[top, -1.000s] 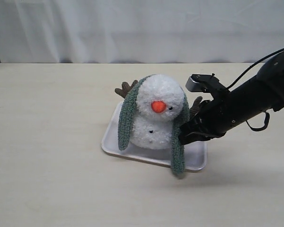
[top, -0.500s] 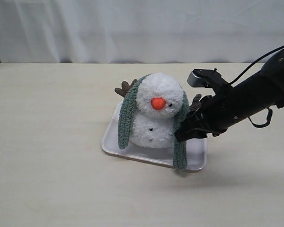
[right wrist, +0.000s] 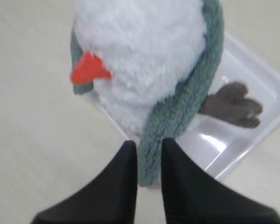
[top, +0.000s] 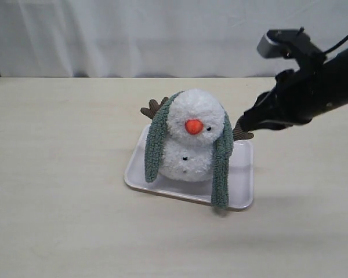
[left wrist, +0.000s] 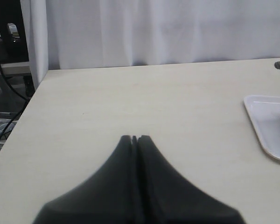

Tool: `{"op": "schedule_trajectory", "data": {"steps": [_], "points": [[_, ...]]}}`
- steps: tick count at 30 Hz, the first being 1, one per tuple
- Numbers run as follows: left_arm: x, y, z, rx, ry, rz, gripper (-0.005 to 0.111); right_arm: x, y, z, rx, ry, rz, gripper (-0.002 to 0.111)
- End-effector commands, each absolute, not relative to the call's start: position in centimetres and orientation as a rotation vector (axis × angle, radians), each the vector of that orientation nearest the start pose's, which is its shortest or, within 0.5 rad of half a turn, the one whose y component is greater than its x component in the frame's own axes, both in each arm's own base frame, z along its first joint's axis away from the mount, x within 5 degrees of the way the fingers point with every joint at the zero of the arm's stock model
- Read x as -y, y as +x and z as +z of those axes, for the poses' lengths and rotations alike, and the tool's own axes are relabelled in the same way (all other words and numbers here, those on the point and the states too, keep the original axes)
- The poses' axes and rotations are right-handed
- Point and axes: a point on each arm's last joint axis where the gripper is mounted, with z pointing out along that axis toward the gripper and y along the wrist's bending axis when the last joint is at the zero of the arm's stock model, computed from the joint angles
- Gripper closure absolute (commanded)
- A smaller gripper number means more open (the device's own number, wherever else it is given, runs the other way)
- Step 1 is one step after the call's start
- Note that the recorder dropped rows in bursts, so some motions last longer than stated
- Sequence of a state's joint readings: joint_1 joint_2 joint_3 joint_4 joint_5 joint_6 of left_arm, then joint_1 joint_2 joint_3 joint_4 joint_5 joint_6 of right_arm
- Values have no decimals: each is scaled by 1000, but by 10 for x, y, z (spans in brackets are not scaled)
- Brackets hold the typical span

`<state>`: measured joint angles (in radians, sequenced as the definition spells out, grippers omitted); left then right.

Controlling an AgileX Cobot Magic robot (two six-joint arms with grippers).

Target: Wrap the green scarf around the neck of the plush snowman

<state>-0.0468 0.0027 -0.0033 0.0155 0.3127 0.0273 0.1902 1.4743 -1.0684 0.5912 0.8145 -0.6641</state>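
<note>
Hovering right of plush snowman: right gripper, jaws barely apart, holding nothing; green scarf draped behind head, ends hanging both sides; left gripper closed, empty.

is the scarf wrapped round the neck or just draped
Draped: grey-green fuzzy knit scarf lies behind fluffy white plush snowman's head, ends hanging.
</note>
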Motion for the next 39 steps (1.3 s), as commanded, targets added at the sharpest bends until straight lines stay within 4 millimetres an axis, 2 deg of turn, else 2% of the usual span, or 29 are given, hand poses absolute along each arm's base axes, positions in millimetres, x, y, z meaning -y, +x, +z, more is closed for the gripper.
{"op": "schedule_trajectory", "data": {"steps": [1,5,8,10,13,19,25,30,35,39], "points": [[2,54,186,-1787,75,-3,107,-108,285,320,-2304,-724,488,104],[2,54,186,-1787,75,-3,107,-143,289,346,-2136,-775,406,104],[2,54,186,-1787,75,-3,107,-166,296,354,-2020,-772,273,104],[2,54,186,-1787,75,-3,107,-179,304,351,-1971,-758,201,104],[2,54,186,-1787,75,-3,107,-192,321,337,-1975,-745,119,104],[2,54,186,-1787,75,-3,107,-202,359,290,-2146,-700,-40,104],[2,54,186,-1787,75,-3,107,-216,386,261,-2345,-609,-71,104],[2,54,186,-1787,75,-3,107,-226,384,249,-2469,-714,10,104],[2,54,186,-1787,75,-3,107,-228,386,221,-2568,-755,-19,104],[2,54,186,-1787,75,-3,107,-228,388,227,-2570,-757,-38,104]]}}
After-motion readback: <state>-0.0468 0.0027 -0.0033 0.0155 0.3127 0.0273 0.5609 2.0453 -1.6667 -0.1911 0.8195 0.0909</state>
